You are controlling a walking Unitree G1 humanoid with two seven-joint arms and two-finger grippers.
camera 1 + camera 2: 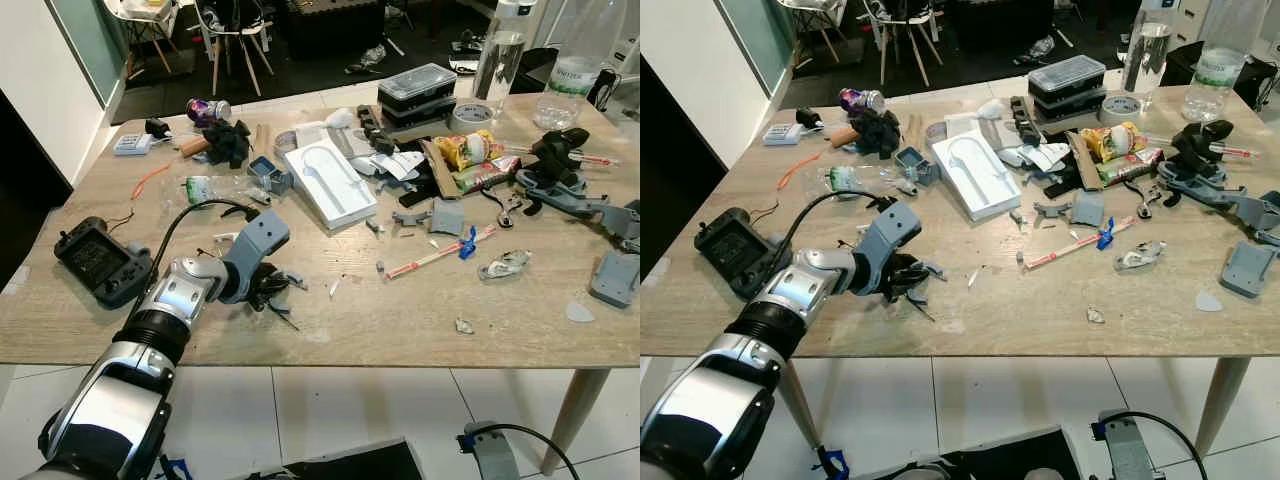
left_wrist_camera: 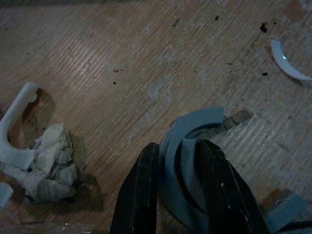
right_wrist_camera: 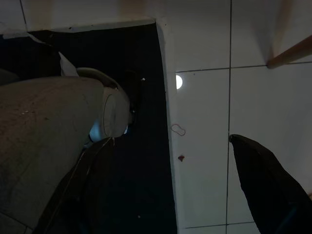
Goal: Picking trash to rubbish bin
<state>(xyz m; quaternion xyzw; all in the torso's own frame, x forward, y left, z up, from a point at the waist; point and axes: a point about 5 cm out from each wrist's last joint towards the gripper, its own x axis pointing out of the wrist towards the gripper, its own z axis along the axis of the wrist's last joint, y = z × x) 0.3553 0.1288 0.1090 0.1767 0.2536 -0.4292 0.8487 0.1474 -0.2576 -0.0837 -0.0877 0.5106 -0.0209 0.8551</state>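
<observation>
My left gripper (image 1: pixel 272 292) rests low on the wooden table (image 1: pixel 400 335) near its front edge. In the left wrist view its two black fingers (image 2: pixel 141 190) are shut on a curved grey-blue plastic scrap (image 2: pixel 195 122) that lies on the wood. A crumpled paper wad (image 2: pixel 51 163) and a white plastic hook piece (image 2: pixel 14 131) lie close beside it. More trash is spread over the table: snack wrappers (image 1: pixel 470 150), a crushed can (image 1: pixel 207 108), a foil scrap (image 1: pixel 503 264). My right arm (image 1: pixel 490 452) hangs idle below the table, over white floor tiles.
A black game controller (image 1: pixel 100 260) sits left of my left arm. A white moulded tray (image 1: pixel 330 185), a clear box (image 1: pixel 417 88), tape roll (image 1: pixel 470 113), water bottles (image 1: pixel 497 60) and grey printed parts (image 1: pixel 615 275) crowd the middle and right. Chairs stand beyond the table.
</observation>
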